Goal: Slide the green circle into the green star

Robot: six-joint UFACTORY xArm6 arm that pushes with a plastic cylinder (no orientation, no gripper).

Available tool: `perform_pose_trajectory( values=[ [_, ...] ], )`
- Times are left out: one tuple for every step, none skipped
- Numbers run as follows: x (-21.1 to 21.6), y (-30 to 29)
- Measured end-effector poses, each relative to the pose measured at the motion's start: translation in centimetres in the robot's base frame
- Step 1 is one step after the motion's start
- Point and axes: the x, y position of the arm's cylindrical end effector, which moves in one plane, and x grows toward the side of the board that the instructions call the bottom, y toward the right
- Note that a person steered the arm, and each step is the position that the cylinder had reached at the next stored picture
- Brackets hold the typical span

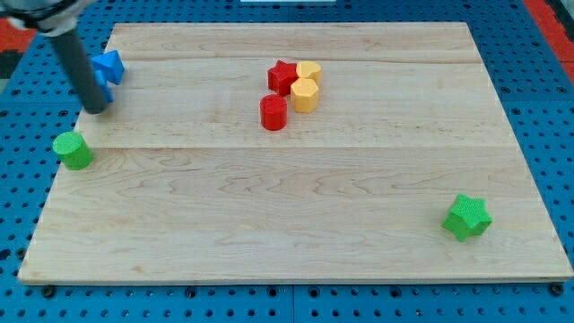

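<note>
The green circle (73,150) sits at the view's left edge of the wooden board (296,206). The green star (467,217) sits far away at the view's lower right. My tip (95,109) rests on the board above and slightly right of the green circle, a short gap apart from it. The rod rises from the tip toward the view's upper left.
A blue block (108,68) lies just above my tip at the upper left, partly hidden by the rod. A red star (283,77), a red cylinder (273,113), and two yellow blocks (306,87) cluster at the top centre.
</note>
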Motion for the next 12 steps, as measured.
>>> perform_pose_trajectory(
  values=[
    [0.8, -1.0],
    [2.8, 1.1],
    [5.4, 1.4],
    [6.2, -0.1],
    [7.3, -0.3],
    [10.6, 7.0],
    [11.4, 6.4],
    [12.0, 2.9],
    [14.1, 0.3],
    [16.7, 2.7],
    [15.1, 12.7],
    [14.6, 16.5]
  ],
)
